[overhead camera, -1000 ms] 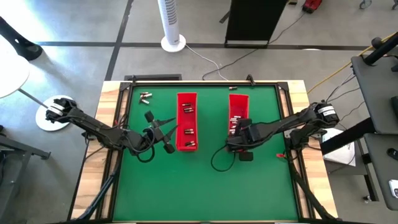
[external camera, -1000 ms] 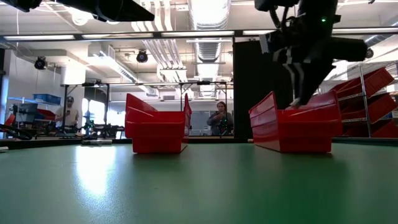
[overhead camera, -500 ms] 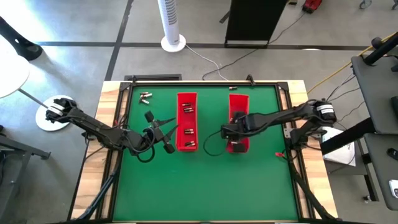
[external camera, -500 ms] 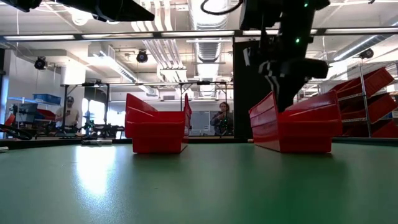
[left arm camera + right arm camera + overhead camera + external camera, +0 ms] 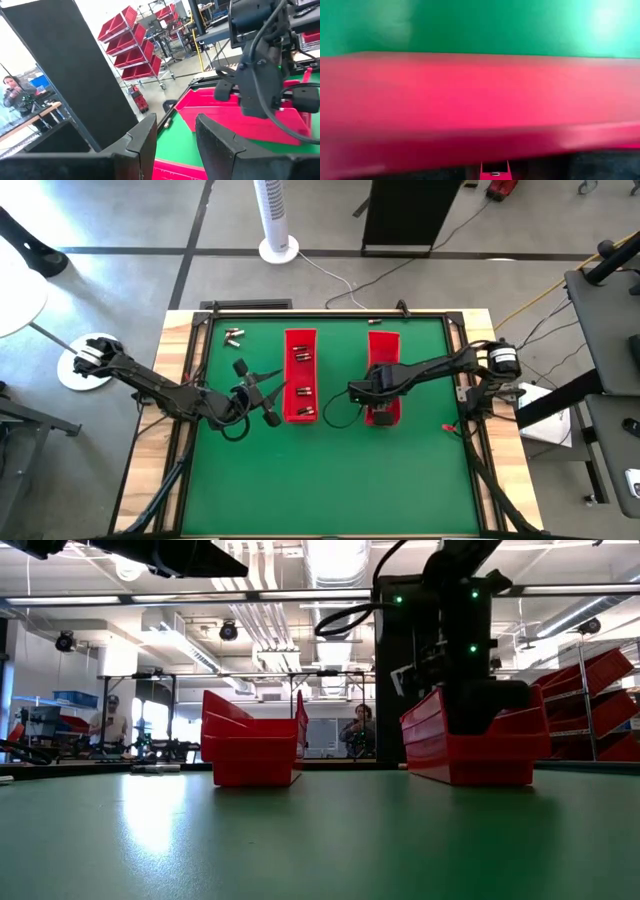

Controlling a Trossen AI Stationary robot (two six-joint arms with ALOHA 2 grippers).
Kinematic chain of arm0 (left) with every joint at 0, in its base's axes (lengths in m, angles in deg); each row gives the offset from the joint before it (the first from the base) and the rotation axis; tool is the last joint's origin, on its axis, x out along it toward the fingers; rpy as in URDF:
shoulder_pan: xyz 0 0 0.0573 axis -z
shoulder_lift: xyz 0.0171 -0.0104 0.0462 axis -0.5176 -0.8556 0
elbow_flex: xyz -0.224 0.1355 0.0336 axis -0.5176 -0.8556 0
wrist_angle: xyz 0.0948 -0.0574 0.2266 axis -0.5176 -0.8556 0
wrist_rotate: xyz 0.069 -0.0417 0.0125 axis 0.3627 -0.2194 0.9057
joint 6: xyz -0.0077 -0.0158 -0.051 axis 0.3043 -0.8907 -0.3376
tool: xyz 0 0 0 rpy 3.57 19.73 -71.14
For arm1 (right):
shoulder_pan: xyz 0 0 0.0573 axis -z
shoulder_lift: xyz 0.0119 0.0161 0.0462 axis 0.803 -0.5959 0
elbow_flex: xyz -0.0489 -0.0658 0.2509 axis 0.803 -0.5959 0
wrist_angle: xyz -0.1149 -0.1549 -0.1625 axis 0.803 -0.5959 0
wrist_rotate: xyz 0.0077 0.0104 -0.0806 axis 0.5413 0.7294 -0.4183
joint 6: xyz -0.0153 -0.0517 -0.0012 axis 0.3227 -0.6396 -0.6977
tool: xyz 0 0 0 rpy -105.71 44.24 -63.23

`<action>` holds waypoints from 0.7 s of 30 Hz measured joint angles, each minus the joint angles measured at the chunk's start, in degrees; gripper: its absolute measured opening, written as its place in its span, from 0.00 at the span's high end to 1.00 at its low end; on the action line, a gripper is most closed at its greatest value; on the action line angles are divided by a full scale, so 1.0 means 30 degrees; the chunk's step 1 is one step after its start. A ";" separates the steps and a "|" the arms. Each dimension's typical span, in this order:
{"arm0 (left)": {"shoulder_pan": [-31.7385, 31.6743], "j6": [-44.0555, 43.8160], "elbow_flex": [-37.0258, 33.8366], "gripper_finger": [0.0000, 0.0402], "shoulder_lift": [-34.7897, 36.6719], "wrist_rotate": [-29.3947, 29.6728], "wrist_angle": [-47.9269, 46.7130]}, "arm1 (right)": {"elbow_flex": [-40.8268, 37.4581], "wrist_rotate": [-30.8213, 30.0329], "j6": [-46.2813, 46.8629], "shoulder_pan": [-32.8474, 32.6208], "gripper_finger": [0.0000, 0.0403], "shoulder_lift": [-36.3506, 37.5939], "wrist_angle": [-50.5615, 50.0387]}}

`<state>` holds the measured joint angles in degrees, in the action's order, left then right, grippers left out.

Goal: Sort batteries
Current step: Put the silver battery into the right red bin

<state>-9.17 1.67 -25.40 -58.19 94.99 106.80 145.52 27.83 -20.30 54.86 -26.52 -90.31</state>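
Green felt-covered table (image 5: pixel 320 480), seen from above, with two long red rectangular plastic trays lying side by side. The right tray (image 5: pixel 383 345) lies under the right arm, whose gripper (image 5: pixel 372 398) is lowered into the tray's near end; in the low view its dark body (image 5: pixel 470 690) stands behind the tray's front wall. Its fingers are hidden there; whether they grasp anything cannot be told. The left tray (image 5: pixel 300 375) lies just beside the left gripper (image 5: pixel 272 392), on its inner side. That gripper hovers over bare felt, its two dark fingers (image 5: pixel 145 145) parted and holding nothing. Small dark cylinder batteries (image 5: pixel 302 391) with metallic ends lie in clusters in the left tray, just ahead of the left gripper; a few loose silvery ones (image 5: pixel 233 335) lie on the felt well beyond it, toward the far left corner.
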 joint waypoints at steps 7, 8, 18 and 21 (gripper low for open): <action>0.0007 -0.0376 -0.0001 0.71 0.0000 -0.0468 -0.0685 | -0.0255 -0.0010 0.0088 0.0128 0.87 -0.0142 0.0529; 0.0002 -0.0508 -0.0001 0.71 0.0000 -0.0468 -0.0693 | -0.0255 0.0018 0.0090 0.0120 0.86 -0.0148 0.0647; 0.0000 -0.0759 -0.0001 0.71 0.0000 -0.0468 -0.0679 | -0.0676 0.0011 0.0297 0.0120 0.80 -0.0111 0.1045; 0.0000 -0.0759 -0.0001 0.71 0.0000 -0.0468 -0.0686 | -0.0713 0.0005 0.0297 0.0120 0.82 -0.0104 0.1196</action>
<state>-9.17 -0.60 -25.40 -58.19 93.58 104.75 143.38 27.85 -19.41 55.22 -26.83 -86.73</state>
